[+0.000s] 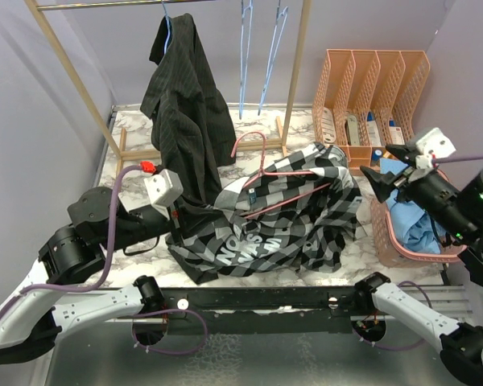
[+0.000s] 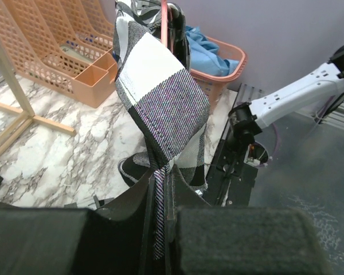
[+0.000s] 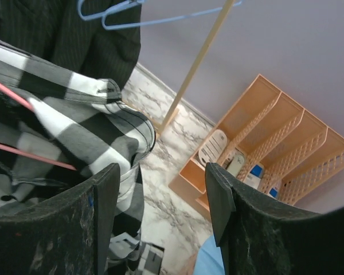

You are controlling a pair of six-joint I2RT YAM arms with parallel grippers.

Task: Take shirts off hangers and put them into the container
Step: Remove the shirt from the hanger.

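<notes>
left claw [image 2: 160,226] clamped on a fold of the checked shirt [image 1: 290,217] | right claw [image 3: 160,172] jaws apart, holding nothing, over the basket [image 1: 392,241]'s left edge | shirt held up above the surface just left of the basket; pink hanger [image 1: 266,173] looks threaded in it | risk imo – nobody's pinning that hanger; a tug drags it along or snags the collar – hanger lands in the basket too

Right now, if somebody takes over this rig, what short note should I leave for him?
Left gripper: shut on the checked shirt.
Right gripper: open, empty, near the basket.
Done: blue shirt lies in the basket; two blue hangers hang bare on the rack.
Left: checked shirt hangs from the left gripper with the pink hanger; black shirt hangs on the rack. White shirt not in sight.
</notes>
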